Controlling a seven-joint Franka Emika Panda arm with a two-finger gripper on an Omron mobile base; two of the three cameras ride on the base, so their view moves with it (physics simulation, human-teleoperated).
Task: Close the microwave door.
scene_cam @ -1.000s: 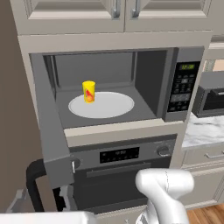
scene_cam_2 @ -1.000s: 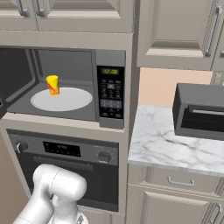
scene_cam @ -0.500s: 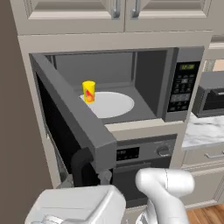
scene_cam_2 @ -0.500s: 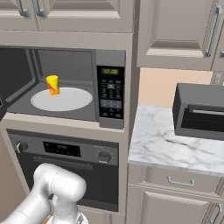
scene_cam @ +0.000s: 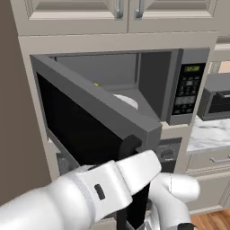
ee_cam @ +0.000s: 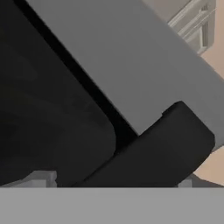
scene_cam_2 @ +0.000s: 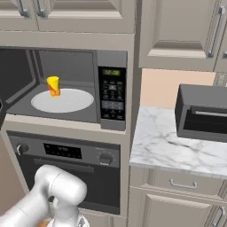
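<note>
The microwave door (scene_cam: 92, 105), grey-framed with a black glass window, stands about half open and angles across the cavity. Its black curved handle (scene_cam: 130, 146) sits at the free edge, just above my white arm. In the hand view the grey frame (ee_cam: 131, 57) and the handle (ee_cam: 168, 144) are very close. My gripper (ee_cam: 113, 180) is up against the door, with its fingertips (ee_cam: 41, 177) far apart on either side of the handle. Inside the microwave, a yellow cup (scene_cam_2: 53, 85) stands on a white turntable plate (scene_cam_2: 62, 100).
The microwave's keypad panel (scene_cam_2: 111, 95) is on its right. An oven (scene_cam_2: 66, 153) with knobs sits below. A marble counter (scene_cam_2: 177, 146) to the right carries a dark boxy appliance (scene_cam_2: 204, 113). Beige cabinets (scene_cam_2: 177, 26) hang above.
The microwave door has swung from wide open at the left to about halfway shut. My arm has risen in front of it and followed it round.
</note>
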